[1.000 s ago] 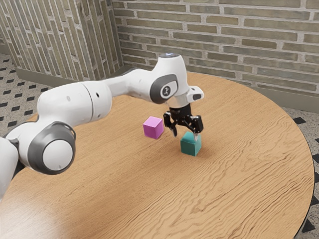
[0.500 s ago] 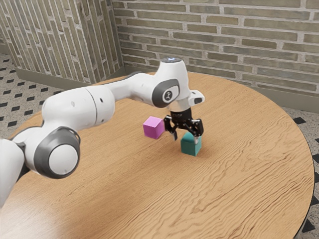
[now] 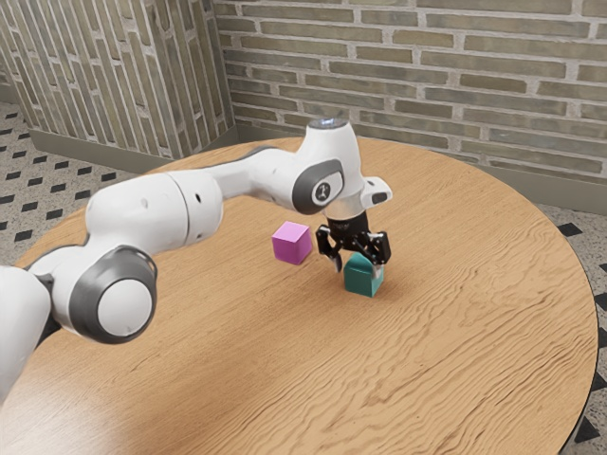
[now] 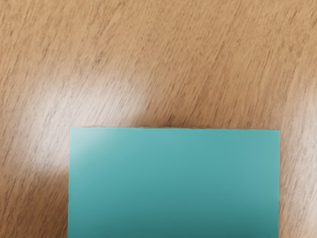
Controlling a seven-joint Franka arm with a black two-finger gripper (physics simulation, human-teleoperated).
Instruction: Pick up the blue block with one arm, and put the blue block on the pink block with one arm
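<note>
The blue block (image 3: 362, 278), teal in shade, sits on the round wooden table (image 3: 455, 322) near its middle. The pink block (image 3: 291, 242) rests a short way toward the exterior view's left of it, apart from it. My gripper (image 3: 358, 260) points straight down over the blue block, open, its fingers spread to either side of the block's upper part with its top hidden between them. In the wrist view the blue block's top face (image 4: 173, 183) lies directly under my hand.
A brick wall (image 3: 455, 76) stands behind the table. My arm reaches in from the exterior view's left, passing behind and above the pink block. Bare wood spreads toward the exterior view's right and front.
My hand has come down from just above the blue block until its fingers straddle the block's top. Both blocks have stayed put.
</note>
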